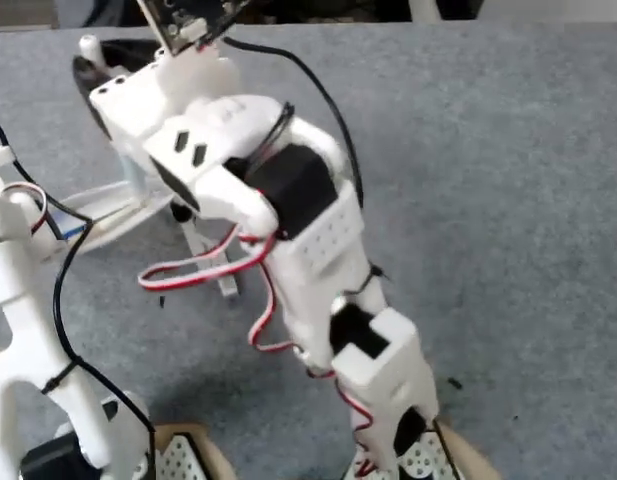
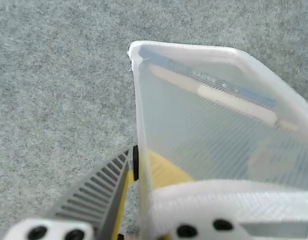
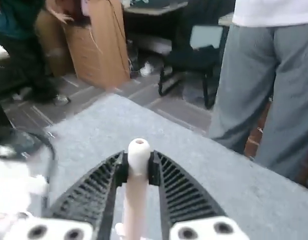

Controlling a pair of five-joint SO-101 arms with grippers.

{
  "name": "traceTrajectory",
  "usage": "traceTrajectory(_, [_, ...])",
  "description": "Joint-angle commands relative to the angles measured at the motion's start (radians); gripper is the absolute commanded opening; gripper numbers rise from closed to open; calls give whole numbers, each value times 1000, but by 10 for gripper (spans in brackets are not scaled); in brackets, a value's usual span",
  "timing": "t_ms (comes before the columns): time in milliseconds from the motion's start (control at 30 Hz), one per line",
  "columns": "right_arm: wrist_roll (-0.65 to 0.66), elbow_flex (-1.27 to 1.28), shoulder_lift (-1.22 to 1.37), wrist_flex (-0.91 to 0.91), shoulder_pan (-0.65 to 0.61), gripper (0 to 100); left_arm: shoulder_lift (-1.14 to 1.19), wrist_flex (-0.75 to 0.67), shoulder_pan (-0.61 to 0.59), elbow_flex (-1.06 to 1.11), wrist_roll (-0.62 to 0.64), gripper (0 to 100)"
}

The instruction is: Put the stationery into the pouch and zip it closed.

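The translucent pouch [image 2: 203,150] stands lifted off the grey table, with a white pen [image 2: 228,100] and a blue one inside it. My left gripper [image 2: 139,167] is shut on the pouch's edge, its ribbed finger [image 2: 101,190] outside the wall. From above, the pouch [image 1: 113,205] lies at the left beside the left arm. My right gripper [image 3: 138,160] is shut on a white pen [image 3: 139,150] whose rounded tip sticks out past the fingers. In the high view this gripper [image 1: 93,65] is at the far left, above and beyond the pouch.
The right arm [image 1: 298,230] stretches diagonally over the middle of the grey table [image 1: 508,180]. A small white item [image 1: 226,282] lies on the table under it. A person in grey trousers [image 3: 263,80] stands beyond the table's edge.
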Motion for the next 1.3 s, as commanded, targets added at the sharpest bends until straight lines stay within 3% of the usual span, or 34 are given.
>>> traceTrajectory(0, [-9, -33, 8, 12, 28, 12, 6, 12, 13, -71, 23, 29])
traceTrajectory(367, [-9, -36, 10, 28, 48, 12, 6, 23, 76, -93, 38, 29])
traceTrajectory(600, [-51, -248, 68, 52, 46, 12, -3, 46, 163, -96, 61, 29])
traceTrajectory(1267, [-40, -239, 142, 390, 83, 12, 15, 38, 105, -142, 66, 29])
